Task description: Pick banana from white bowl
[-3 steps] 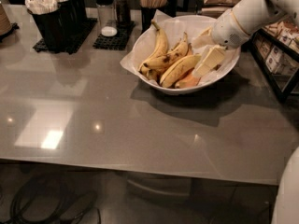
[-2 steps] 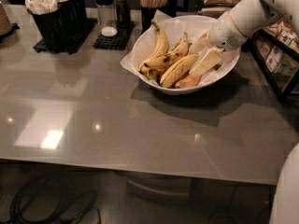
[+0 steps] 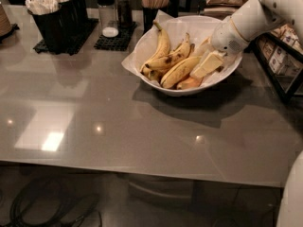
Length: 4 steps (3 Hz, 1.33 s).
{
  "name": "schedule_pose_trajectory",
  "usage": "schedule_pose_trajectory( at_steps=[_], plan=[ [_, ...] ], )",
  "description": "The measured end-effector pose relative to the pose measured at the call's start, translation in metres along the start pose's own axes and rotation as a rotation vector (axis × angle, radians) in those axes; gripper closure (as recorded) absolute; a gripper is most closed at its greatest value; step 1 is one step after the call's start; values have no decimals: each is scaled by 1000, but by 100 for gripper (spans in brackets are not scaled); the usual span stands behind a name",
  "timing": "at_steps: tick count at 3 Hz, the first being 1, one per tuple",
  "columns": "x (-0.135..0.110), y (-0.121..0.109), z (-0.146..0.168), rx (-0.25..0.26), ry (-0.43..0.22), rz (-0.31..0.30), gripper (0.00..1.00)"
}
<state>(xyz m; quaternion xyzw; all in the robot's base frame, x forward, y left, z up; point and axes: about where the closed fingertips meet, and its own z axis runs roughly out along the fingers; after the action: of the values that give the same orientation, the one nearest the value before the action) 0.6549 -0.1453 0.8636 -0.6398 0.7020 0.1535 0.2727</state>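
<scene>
On the near tabletop [image 3: 142, 141] just glare. Further back sits the bowl [image 3: 189, 90], paper-lined, with several bananas piled in it. My hand [image 3: 206, 65] is down inside its right half and seems to touch the stubby fruit at the pile's right side. It is the banana I want. The hand is partly open; can't tell whether it holds anything. My call: right fruit. I'd stay here, make sure of the grip on the banana, lift it gently and keep off the paper. Holders [image 3: 52, 18] and shakers [image 3: 110, 13] stand behind, well apart.
</scene>
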Motion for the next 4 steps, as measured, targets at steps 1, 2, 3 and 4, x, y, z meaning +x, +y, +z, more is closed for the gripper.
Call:
schedule_pose_trajectory(
  at_steps=[1, 2, 3, 4],
  plan=[
    [-1, 1, -2, 2, -3, 1, 84],
    [-15, -1, -38, 110, -46, -14, 100],
    [-46, 12, -104, 230, -168, -52, 100],
    [-71, 48, -156, 303, -331, -14, 100]
  ],
)
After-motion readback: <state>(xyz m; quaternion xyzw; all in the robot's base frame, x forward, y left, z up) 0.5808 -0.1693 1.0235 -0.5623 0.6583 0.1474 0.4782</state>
